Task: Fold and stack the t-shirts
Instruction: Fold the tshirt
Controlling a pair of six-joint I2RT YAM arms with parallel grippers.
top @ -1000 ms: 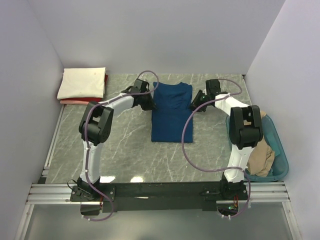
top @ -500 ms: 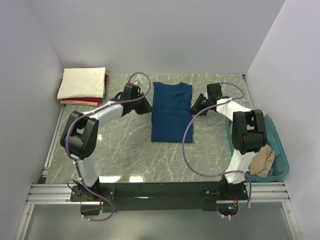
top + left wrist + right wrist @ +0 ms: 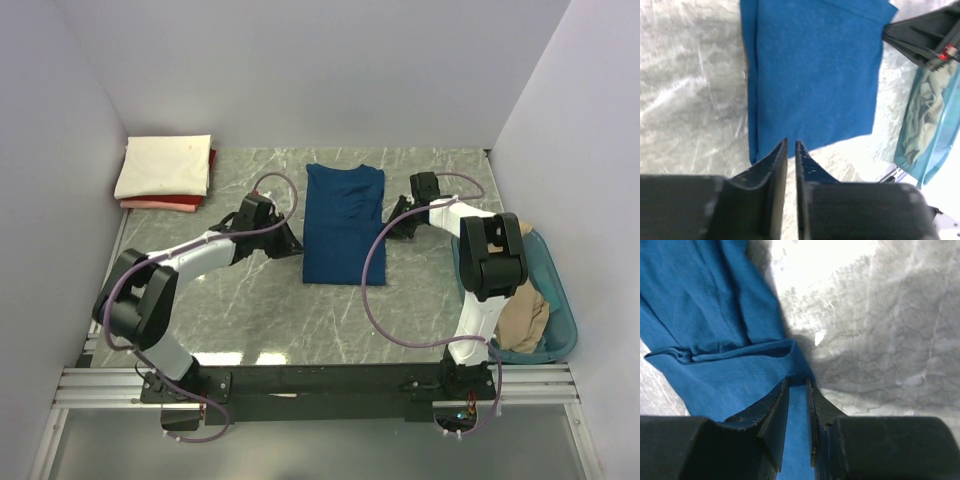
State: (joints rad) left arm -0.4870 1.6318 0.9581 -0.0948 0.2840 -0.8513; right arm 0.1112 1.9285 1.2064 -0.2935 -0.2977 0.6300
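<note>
The blue shirt is lying folded into a long strip in the middle of the table. The right claw is low at its right edge, still slightly open. The left claw is hovering by its left edge, fingers pressed almost together. A cream shirt is sitting on a red shirt at the far left.

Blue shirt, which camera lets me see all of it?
Top external: the whole blue shirt shows, lying flat. Left wrist shows most of it, cut off at the top; right wrist only a folded edge.
</note>
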